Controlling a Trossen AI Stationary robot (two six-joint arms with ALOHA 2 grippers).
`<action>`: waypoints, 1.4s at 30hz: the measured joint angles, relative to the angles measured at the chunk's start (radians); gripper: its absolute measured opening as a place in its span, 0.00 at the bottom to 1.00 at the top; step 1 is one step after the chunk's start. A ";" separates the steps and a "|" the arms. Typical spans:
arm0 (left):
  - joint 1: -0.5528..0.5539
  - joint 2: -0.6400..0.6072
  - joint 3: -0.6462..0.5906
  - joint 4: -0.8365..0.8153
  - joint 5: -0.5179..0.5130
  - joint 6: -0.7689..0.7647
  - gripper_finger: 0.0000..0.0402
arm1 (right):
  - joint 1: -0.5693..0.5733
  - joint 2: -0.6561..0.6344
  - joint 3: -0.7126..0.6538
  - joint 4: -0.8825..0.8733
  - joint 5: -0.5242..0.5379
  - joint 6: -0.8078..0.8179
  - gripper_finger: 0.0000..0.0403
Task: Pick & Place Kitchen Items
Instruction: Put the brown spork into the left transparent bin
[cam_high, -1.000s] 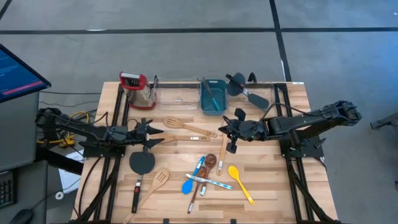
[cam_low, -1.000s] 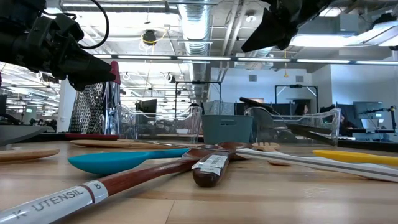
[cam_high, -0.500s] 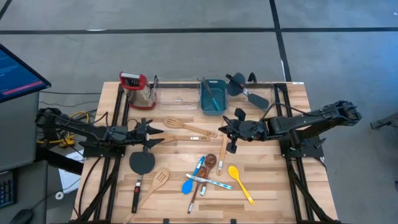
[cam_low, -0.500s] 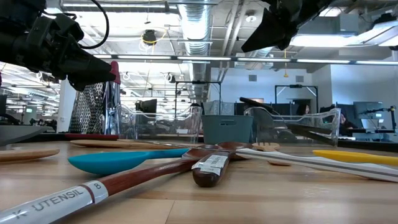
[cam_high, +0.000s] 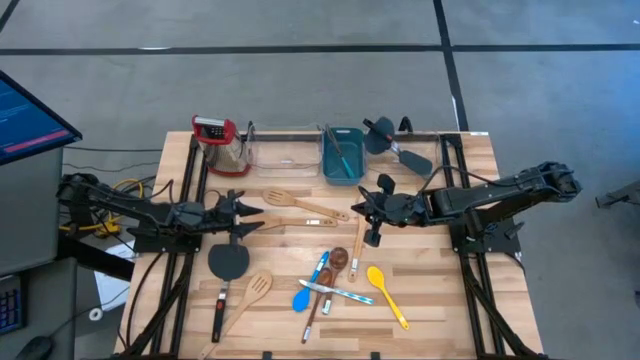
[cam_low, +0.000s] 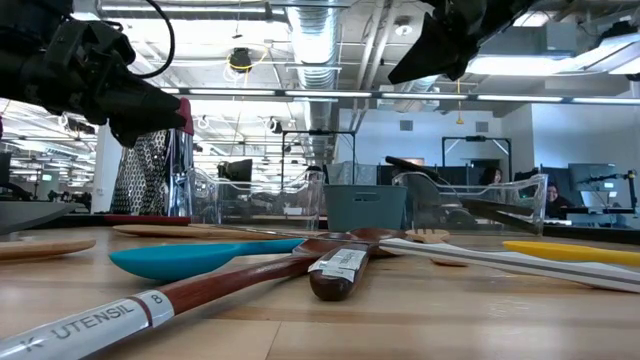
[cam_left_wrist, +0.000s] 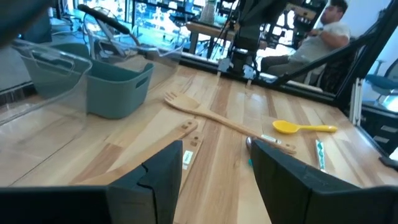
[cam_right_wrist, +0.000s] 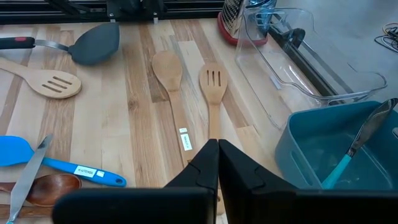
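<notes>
near the bench's middle the right gripper (cam_high: 362, 212) hovers, fingers clenched empty; left gripper (cam_high: 252, 213) released; descending shut would shove the wooden spoon (cam_high: 310, 208).

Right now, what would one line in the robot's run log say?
left gripper: open, empty, above table | right gripper: shut, empty, above pale wooden utensils | yellow spoon: on table | teal tub: holds one utensil

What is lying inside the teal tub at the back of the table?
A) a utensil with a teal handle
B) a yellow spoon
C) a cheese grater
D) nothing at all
A: the teal tub holds a utensil with a teal handle leaning against its wall.
</notes>
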 joint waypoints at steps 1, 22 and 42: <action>0.000 0.000 0.000 0.009 0.000 0.000 0.44 | 0.000 0.000 0.000 0.000 0.000 0.000 0.01; 0.000 0.000 0.000 0.102 0.000 0.106 0.07 | -0.071 -0.138 -0.199 0.178 -0.133 -0.090 0.00; 0.000 0.000 0.000 0.100 0.045 0.106 0.02 | -0.089 -0.231 -0.323 0.233 -0.208 0.183 0.00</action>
